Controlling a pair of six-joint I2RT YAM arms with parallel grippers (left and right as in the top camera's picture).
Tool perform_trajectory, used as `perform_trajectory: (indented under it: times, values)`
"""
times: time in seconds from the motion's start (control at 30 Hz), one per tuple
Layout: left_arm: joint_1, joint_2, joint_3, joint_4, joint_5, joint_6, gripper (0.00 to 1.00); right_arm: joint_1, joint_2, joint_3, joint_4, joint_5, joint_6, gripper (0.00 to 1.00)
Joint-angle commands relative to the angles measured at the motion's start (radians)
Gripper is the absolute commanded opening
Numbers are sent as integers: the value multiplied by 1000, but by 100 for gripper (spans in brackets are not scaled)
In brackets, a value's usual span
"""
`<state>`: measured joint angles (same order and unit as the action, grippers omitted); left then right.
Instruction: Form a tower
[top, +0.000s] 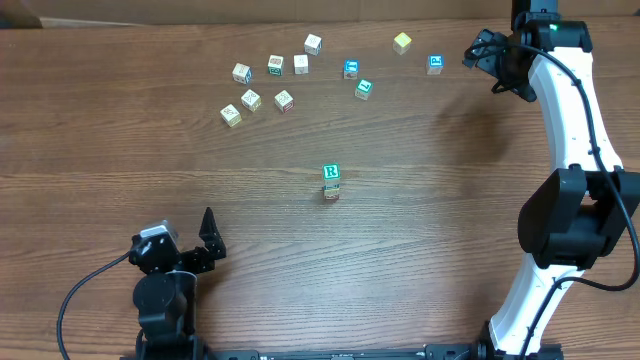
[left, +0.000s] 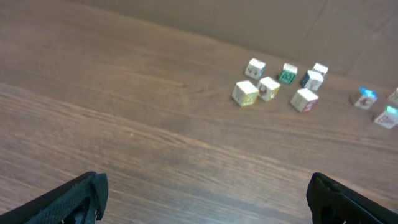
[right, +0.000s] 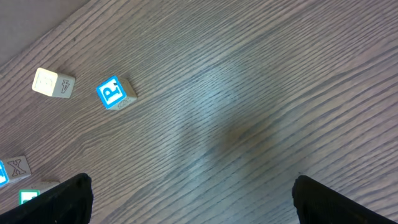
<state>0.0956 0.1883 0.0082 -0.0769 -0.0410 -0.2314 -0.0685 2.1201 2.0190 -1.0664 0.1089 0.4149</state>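
Observation:
The tower (top: 331, 181) stands mid-table, a narrow stack of small wooden cubes whose top cube shows a green R; it appears only in the overhead view. My left gripper (top: 180, 236) is open near the front left, well short of the tower. In the left wrist view, the left gripper (left: 205, 200) has only bare wood between its wide-spread fingers. My right gripper (top: 479, 52) hovers open at the far right, beside a blue cube (top: 435, 63). The right gripper (right: 193, 202) is empty in its own view too.
Several loose cubes (top: 275, 66) lie scattered across the back of the table, including a yellowish one (top: 402, 42). The left wrist view shows a cluster of them (left: 268, 88) ahead. In the right wrist view a blue-lettered cube (right: 114, 93) and a cream cube (right: 52, 82) lie far left.

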Motion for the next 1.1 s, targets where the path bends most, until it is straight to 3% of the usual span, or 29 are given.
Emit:
perform_trajectory:
  times: [0.0,0.13,0.43,0.57,0.6,1.07]
  values:
    - [-5,-83,-3,0,8,27,99,0,-3,15,3,6,-5,100]
    - [-5,-187,-3,-1,8,27,100,0,-3,15,3,6,-5,100]
    - [-38,-185,-3,-1,8,32,100,0,-3,15,3,6,-5,100]
    - [-111,-185,-3,0,2,328,99,0,-3,15,3,6,-5,100]
    - [-117,-185,-3,0,0,348,99,0,-3,15,3,6,-4,100]
    - [-122,-185,-3,2,5,351,100,0,-3,15,3,6,-5,100]
